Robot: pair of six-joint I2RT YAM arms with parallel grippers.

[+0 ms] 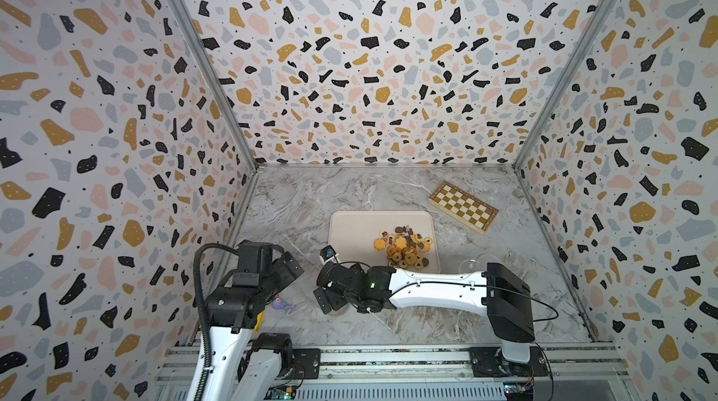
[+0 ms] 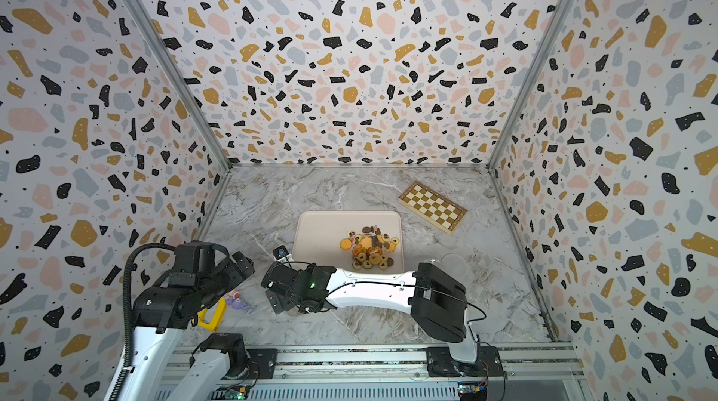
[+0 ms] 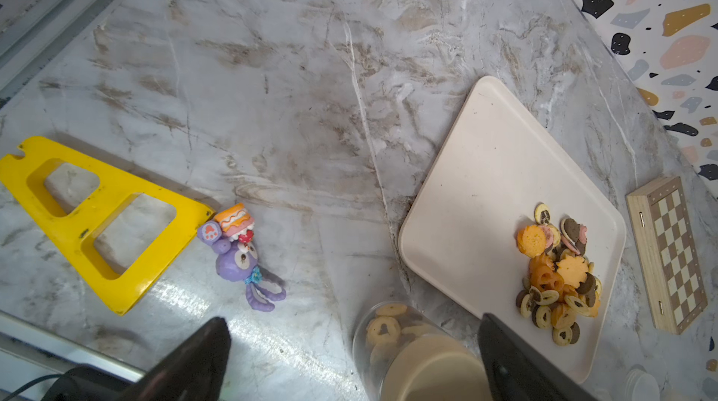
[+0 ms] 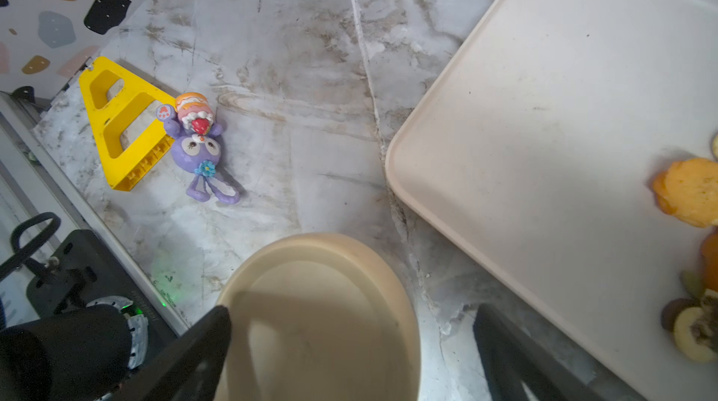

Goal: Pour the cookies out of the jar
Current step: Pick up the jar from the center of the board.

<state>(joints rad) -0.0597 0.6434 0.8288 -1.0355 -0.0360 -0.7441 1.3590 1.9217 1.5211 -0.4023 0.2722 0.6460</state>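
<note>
With twelve o'clock at the back wall, my right hand [image 4: 351,313] is nearest me, over the jar [image 3: 388,335]. It is released: its fingers [image 4: 194,352] stand wide on either side of the jar's beige top [image 4: 322,275], and one is plainly clear of it. The jar stands on the counter [image 3: 295,69] just off the tray's seven o'clock corner, and a few cookies [image 3: 382,328] show through its glass. My left hand [image 3: 351,319] hangs at ten o'clock from the right one, also released and grasping nothing. At nine o'clock from the jar lies a purple bunny [image 3: 237,259], right against the corner of a yellow frame [image 3: 89,224]. Farther off, most of the cookies sit heaped on the tray [image 3: 485,185], in its four o'clock part. Beyond that, at two o'clock from the tray and apart from it, lies a chessboard [image 1: 464,207].
</note>
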